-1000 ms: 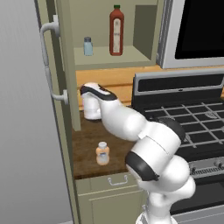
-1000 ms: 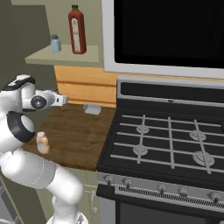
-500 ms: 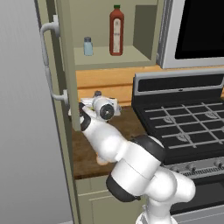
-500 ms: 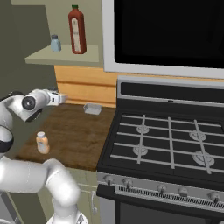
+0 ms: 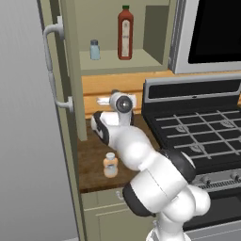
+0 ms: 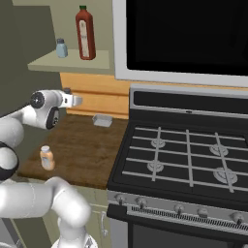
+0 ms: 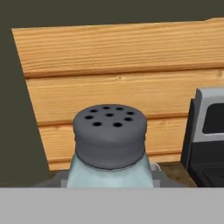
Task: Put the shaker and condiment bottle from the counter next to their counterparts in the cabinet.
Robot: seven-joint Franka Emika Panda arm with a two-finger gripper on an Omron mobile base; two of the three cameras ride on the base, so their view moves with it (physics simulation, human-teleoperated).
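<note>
One small tray point(image 6: 102, 120) beside stove point(image 6: 193, 160)

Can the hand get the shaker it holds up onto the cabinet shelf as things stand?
Probably yes. The hand grips the shaker below the open cabinet; the door is swung aside and bare shelf shows beside the other shaker.

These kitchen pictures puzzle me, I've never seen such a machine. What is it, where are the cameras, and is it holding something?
It is a white robot arm on a driving base. Two cameras sit behind it, left and right; a third looks along its pincer. Up close there: a grey-capped shaker, gripped in the pincer above the counter. A squat orange condiment bottle stands on that counter. In the open cabinet wait a second shaker and a tall red bottle.
</note>
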